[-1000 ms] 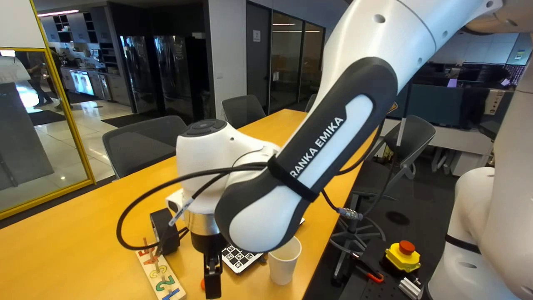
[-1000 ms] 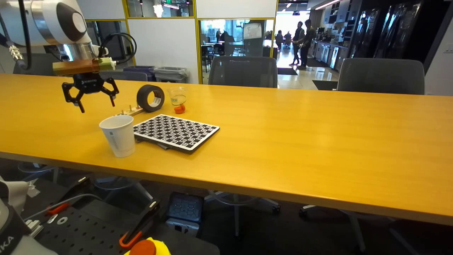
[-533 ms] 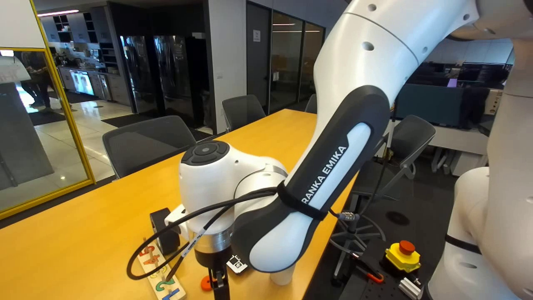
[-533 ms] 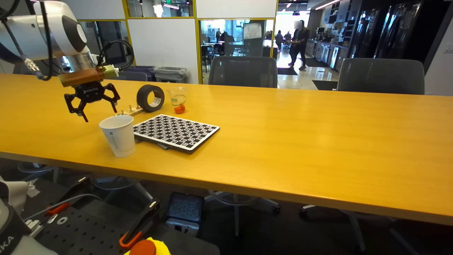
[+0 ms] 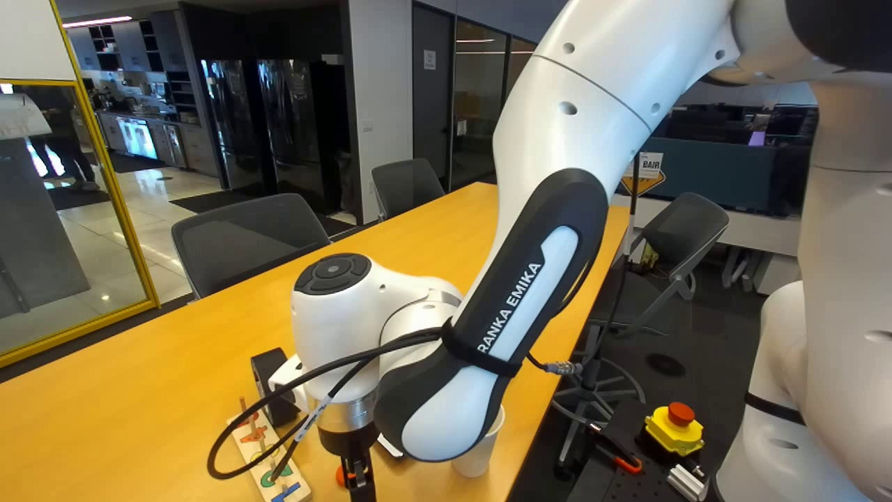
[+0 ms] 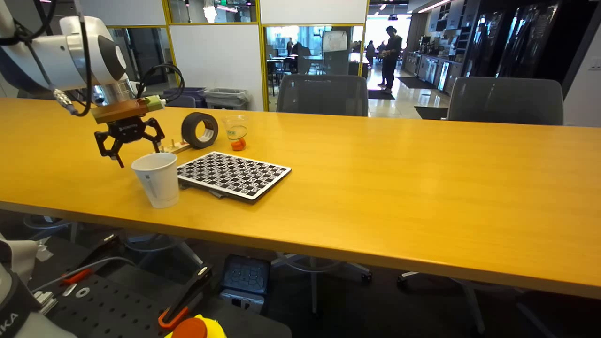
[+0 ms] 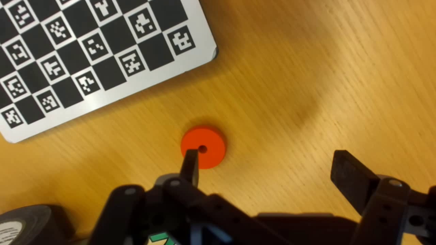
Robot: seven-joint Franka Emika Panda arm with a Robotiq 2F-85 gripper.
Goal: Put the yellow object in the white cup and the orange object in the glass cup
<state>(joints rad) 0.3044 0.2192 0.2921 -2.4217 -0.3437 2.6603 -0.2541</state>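
Observation:
The white cup (image 6: 156, 183) stands upright near the table edge; it is partly hidden by the arm in an exterior view (image 5: 477, 454). The clear glass cup (image 6: 235, 126) shows only in an exterior view, with an orange piece (image 6: 238, 144) at its base; I cannot tell if that piece is inside. An orange disc (image 7: 209, 143) with a centre hole lies flat on the table; it also shows in an exterior view (image 5: 341, 477). My gripper (image 7: 265, 153) is open and empty above the table, its left finger overlapping the disc in the wrist view. The yellow object is visible in an exterior view.
A checkered board (image 6: 235, 173) lies beside the white cup. A black tape roll (image 6: 188, 129) stands behind it, next to a wooden number board (image 5: 268, 464) with upright pegs. The table's front edge (image 6: 281, 244) runs near the white cup.
My gripper has come down toward the table and, in an exterior view, shifted right toward the white cup. It stays open. The cups and board have not moved.

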